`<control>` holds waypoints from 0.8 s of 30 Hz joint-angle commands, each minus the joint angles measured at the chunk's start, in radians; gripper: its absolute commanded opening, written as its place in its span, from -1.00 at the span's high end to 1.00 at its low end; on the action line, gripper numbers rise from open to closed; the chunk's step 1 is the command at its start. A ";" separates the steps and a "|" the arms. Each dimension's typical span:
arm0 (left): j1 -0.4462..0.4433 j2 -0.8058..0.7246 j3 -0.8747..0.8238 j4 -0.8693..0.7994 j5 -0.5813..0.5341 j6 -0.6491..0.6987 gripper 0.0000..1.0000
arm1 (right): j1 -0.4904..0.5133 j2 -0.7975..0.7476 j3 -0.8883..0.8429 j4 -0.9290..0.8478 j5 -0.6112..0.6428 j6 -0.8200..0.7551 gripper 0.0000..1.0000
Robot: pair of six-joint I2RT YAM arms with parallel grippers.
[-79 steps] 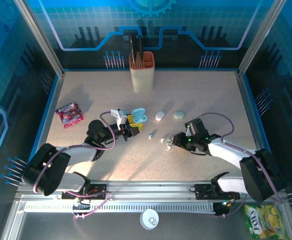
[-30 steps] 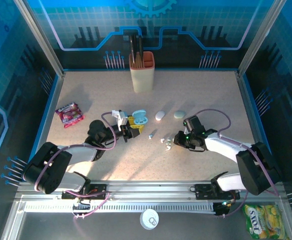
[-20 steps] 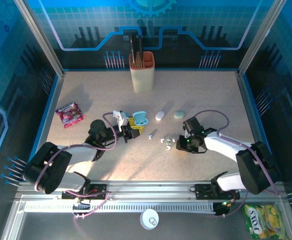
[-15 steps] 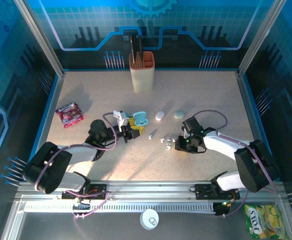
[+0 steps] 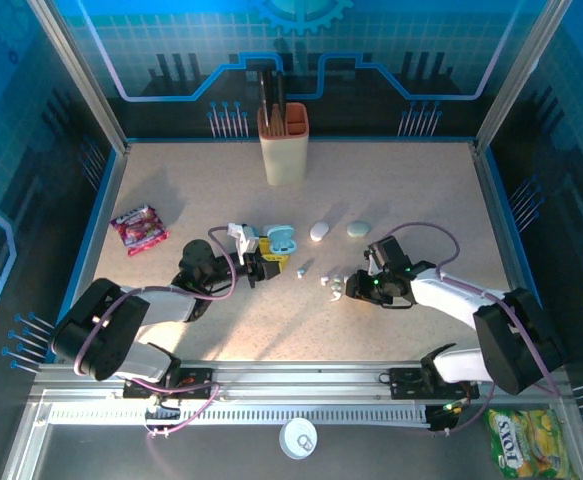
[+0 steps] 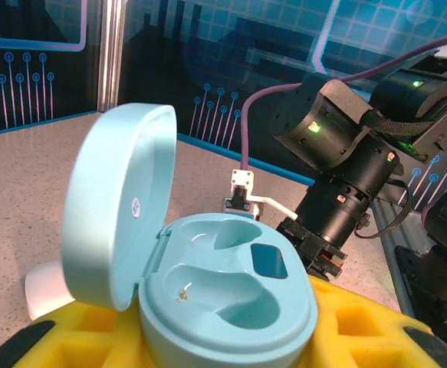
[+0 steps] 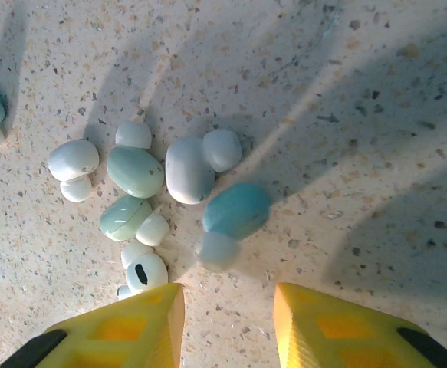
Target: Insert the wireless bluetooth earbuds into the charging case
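The teal charging case (image 6: 227, 295) stands with its lid up and both wells empty, and my left gripper (image 6: 223, 341) is shut on its base between yellow pads. From above, the charging case (image 5: 280, 240) sits left of centre with the left gripper (image 5: 268, 257) at it. Several small earbuds (image 7: 189, 169) lie clustered on the table: white, pale green (image 7: 135, 171) and one blue (image 7: 236, 210). My right gripper (image 7: 229, 310) hangs open just short of the blue earbud, nothing between its fingers. From above, the right gripper (image 5: 357, 287) is beside the cluster of earbuds (image 5: 333, 284).
A lone earbud (image 5: 302, 270) lies between the two grippers. A white case (image 5: 318, 231) and a greenish case (image 5: 357, 229) rest behind the cluster. An orange holder (image 5: 284, 143) stands at the back, a red packet (image 5: 138, 229) at the left.
My right gripper's jaws have stayed apart over the earbud cluster. The left gripper still holds the open case and has barely shifted.
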 commanded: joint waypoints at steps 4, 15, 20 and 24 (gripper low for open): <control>0.007 0.011 -0.011 0.043 0.034 0.008 0.39 | -0.015 -0.005 -0.048 0.108 -0.032 0.083 0.29; 0.007 0.027 -0.007 0.056 0.039 0.004 0.39 | -0.033 -0.094 0.019 -0.061 0.134 0.017 0.27; 0.007 0.037 -0.004 0.067 0.038 0.003 0.39 | -0.033 -0.055 0.066 -0.106 0.150 -0.040 0.25; 0.009 0.039 -0.010 0.076 0.033 0.007 0.39 | 0.045 -0.008 0.162 -0.224 0.295 -0.141 0.26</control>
